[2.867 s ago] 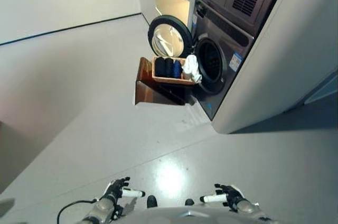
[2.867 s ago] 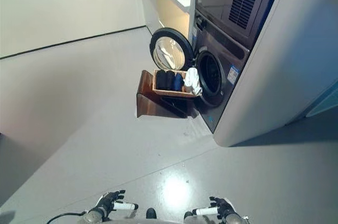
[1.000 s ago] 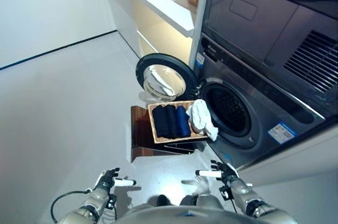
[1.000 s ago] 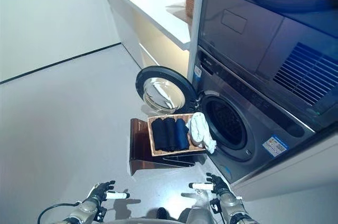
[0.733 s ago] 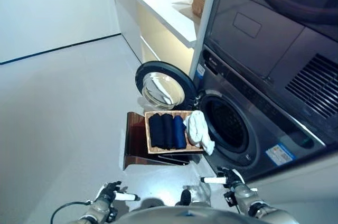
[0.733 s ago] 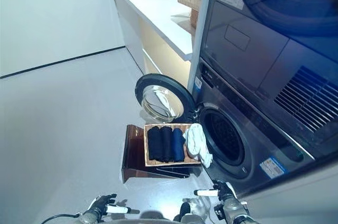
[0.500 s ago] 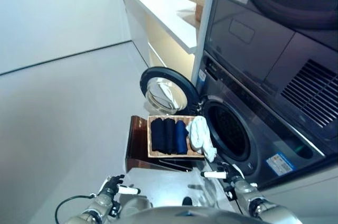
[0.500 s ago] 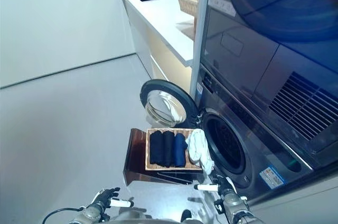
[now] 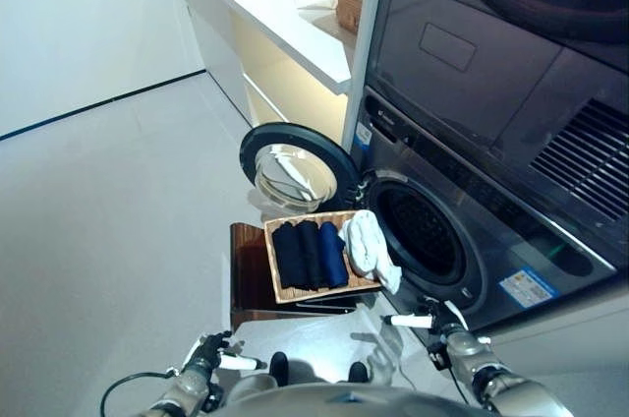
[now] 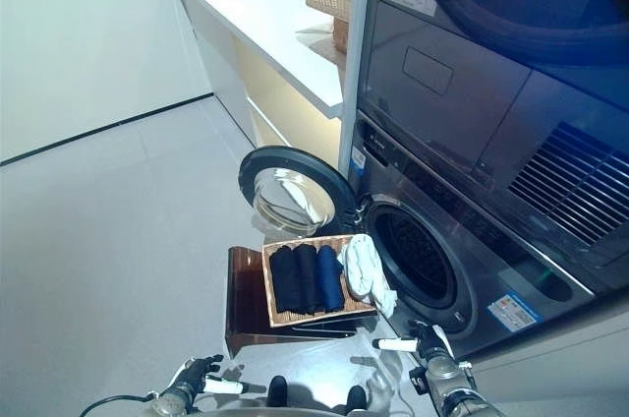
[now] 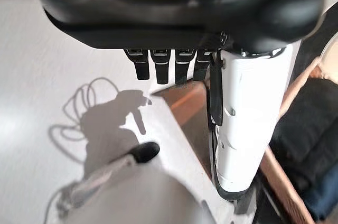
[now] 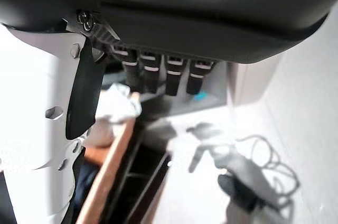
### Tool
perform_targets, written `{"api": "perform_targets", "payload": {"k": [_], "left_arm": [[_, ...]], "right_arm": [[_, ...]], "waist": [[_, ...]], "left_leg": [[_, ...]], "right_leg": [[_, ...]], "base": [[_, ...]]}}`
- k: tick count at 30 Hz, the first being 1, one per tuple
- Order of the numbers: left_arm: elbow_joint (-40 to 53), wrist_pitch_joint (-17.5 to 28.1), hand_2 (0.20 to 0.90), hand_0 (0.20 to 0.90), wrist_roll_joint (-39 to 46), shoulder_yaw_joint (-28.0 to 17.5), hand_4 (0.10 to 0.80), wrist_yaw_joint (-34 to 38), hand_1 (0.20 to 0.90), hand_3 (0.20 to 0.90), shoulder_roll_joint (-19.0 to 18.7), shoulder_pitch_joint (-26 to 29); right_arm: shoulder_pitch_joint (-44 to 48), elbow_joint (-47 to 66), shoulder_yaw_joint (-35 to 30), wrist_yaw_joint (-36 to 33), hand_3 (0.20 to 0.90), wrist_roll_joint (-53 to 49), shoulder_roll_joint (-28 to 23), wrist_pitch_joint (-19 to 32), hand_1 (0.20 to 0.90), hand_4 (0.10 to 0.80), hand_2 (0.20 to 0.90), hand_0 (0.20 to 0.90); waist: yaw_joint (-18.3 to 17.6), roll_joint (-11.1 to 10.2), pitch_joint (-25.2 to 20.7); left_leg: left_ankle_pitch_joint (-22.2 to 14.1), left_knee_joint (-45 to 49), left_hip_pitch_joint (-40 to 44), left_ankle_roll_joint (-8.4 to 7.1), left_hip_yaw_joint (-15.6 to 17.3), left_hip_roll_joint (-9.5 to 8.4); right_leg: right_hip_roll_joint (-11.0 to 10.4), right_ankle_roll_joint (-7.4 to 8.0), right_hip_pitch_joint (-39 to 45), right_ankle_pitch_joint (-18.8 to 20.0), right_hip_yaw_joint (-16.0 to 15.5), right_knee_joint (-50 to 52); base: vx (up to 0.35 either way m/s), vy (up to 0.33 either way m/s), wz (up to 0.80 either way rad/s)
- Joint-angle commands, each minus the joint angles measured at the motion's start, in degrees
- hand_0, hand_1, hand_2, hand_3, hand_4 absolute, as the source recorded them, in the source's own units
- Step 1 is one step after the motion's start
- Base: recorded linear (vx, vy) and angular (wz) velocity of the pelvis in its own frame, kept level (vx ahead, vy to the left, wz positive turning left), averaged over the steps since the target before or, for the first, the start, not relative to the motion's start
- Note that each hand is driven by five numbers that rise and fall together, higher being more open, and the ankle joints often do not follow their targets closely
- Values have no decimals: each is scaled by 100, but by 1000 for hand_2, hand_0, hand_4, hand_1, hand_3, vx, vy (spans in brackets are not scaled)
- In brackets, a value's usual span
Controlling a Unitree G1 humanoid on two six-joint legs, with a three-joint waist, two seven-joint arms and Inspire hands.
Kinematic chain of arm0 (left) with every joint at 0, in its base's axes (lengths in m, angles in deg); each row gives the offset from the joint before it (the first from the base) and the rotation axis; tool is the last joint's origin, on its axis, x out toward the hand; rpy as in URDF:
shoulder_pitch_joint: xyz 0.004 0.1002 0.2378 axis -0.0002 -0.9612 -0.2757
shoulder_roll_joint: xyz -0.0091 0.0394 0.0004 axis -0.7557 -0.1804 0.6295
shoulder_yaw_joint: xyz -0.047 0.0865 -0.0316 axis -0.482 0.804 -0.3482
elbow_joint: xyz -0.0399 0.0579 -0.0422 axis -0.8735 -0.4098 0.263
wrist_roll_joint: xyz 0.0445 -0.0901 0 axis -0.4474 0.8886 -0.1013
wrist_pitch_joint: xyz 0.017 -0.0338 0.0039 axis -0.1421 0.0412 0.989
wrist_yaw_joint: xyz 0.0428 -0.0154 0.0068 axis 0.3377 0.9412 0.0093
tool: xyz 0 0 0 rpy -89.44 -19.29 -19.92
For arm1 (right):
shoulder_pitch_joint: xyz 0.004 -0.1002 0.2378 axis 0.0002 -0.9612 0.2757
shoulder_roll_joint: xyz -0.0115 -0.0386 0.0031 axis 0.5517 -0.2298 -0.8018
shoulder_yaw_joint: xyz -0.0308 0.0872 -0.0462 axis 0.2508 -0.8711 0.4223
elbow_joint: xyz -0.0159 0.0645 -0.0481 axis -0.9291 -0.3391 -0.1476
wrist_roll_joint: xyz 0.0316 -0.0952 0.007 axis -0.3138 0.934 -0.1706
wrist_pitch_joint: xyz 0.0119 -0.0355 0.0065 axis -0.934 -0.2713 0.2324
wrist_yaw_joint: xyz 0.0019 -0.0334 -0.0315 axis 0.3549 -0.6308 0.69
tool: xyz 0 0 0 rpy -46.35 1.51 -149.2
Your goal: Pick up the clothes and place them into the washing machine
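Left hand (image 9: 201,356): dark fingers, white thumb cover with small holes and a black strap. Right hand (image 9: 439,330) matches, on a silver-grey arm.

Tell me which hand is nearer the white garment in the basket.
Right. The right hand is low beside the washer door opening, just below the white garment hanging over the basket edge. The left hand is farther off, below the basket's opposite side.

A grey floor (image 9: 118,201) stretches out below me, and on it a dark wooden stand (image 9: 252,277) sits just before the washing machine (image 9: 462,210). On that stand rests a wicker basket (image 9: 279,291) holding rolled dark clothes (image 9: 309,254) and a white cloth (image 9: 366,244) draped over its rim.
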Motion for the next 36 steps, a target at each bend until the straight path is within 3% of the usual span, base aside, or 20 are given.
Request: {"api": "perform_targets", "payload": {"k": [1, 3, 4, 6, 10, 18, 22, 27, 36], "left_arm": [[252, 287, 900, 900, 6, 17, 800, 151, 900, 900, -302, 307], [284, 306, 900, 900, 14, -5, 800, 155, 900, 900, -310, 307], [275, 315, 900, 900, 55, -32, 800, 130, 900, 900, -331, 333], [314, 353, 900, 900, 138, -77, 800, 112, 900, 900, -350, 269], [425, 370, 900, 900, 259, -177, 800, 132, 900, 900, -256, 45], [471, 340, 900, 900, 350, -314, 800, 177, 900, 900, -304, -216], [827, 433, 900, 900, 604, -247, 800, 236, 900, 900, -356, -72], [1206, 568, 900, 900, 897, -267, 800, 378, 900, 900, -418, -126], [2093, 939, 900, 900, 1610, -585, 800, 939, 900, 900, -620, -20]], "right_arm": [[826, 201, 171, -120, 900, 233, -219, 140, 900, 800, 900, 900], [892, 188, 215, -163, 900, 265, -241, 109, 900, 800, 900, 900], [832, 179, 218, -199, 900, 288, -250, 127, 900, 800, 900, 900], [751, 154, 182, -239, 900, 287, -252, 130, 900, 800, 900, 900], [889, 121, 62, -387, 900, 344, -405, 94, 900, 800, 900, 900], [1133, -12, -6, -589, 900, 444, -585, 40, 900, 800, 900, 900], [1429, -104, -77, -706, 900, 335, -811, 75, 900, 800, 900, 900], [1995, -225, 40, -804, 900, 289, -1008, 79, 900, 800, 900, 900], [3050, -569, 66, -1315, 900, 192, -1400, 81, 900, 800, 900, 900]], "waist": [[45, 1, 364], [64, -83, 318], [-44, -113, 342], [-8, -156, 323], [125, -184, 186], [214, -142, 167], [172, -48, 478], [249, 212, 636], [467, 376, 1177]], "left_leg": [[-326, 507, -283, -227, -263, -34], [-409, 428, -202, -319, -275, -107], [-475, 476, -170, -336, -305, -103], [-500, 498, -145, -359, -295, -105], [-504, 393, -189, -437, -354, -100], [-442, 136, -129, -530, -412, 9], [-428, 687, -814, -638, -244, -113], [-265, 372, -1099, -470, -246, -137], [-287, 800, -1938, -428, -144, -270]], "right_leg": [[-10, 203, -405, -70, -13, 1004], [-257, 154, -140, -6, -381, -149], [-178, 143, -21, -10, -5, -310], [-164, 111, 59, 23, 53, -421], [-237, 139, 394, 197, -372, -1050], [-206, 119, 586, 70, -526, -1185], [-391, 120, 276, 71, -805, -993], [-458, 148, -534, 73, -680, -518], [-562, 133, -1291, 43, -532, -140]], "base": [[71, 14, -18], [185, -70, -8], [161, -82, 6], [134, -60, 42], [139, -98, 36], [78, -35, 8], [-130, 4, 27], [-80, 103, 20], [-33, 39, -7]]}}
